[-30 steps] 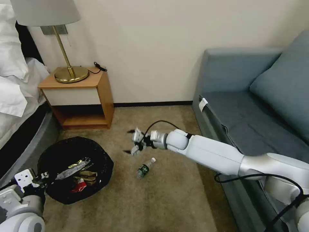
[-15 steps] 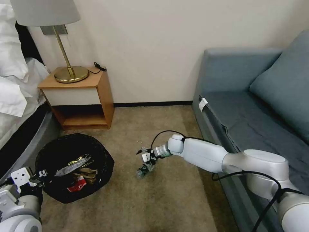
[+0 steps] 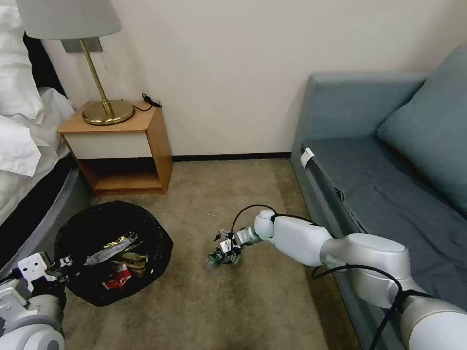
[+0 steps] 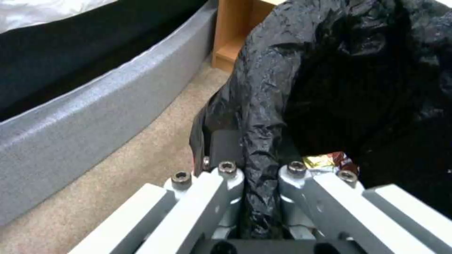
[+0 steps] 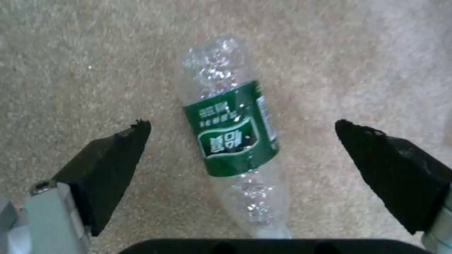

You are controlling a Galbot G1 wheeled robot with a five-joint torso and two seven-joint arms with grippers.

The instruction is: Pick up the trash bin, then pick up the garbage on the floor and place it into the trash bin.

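Note:
The trash bin (image 3: 114,253), lined with a crinkly black bag, is at the lower left of the head view; my left gripper (image 3: 61,265) is shut on its bag-covered rim (image 4: 256,165). Inside the bin lie a gold wrapper (image 3: 114,244), a brown wrapper and a crushed red-and-white cup (image 3: 117,280). A clear green-labelled bottle (image 3: 217,256) lies on the carpet. My right gripper (image 3: 225,248) is down over the bottle (image 5: 233,137), open, with one dark finger (image 5: 111,169) on each side and not touching it.
A wooden nightstand (image 3: 121,146) with a brass lamp (image 3: 97,73) stands by the wall behind the bin. A bed edge (image 3: 29,204) runs along the left. A blue-grey sofa (image 3: 389,160) fills the right side. Open carpet lies between bin and sofa.
My right gripper came down from above the carpet to straddle the bottle, fingers still open. The bin in my left gripper has barely moved.

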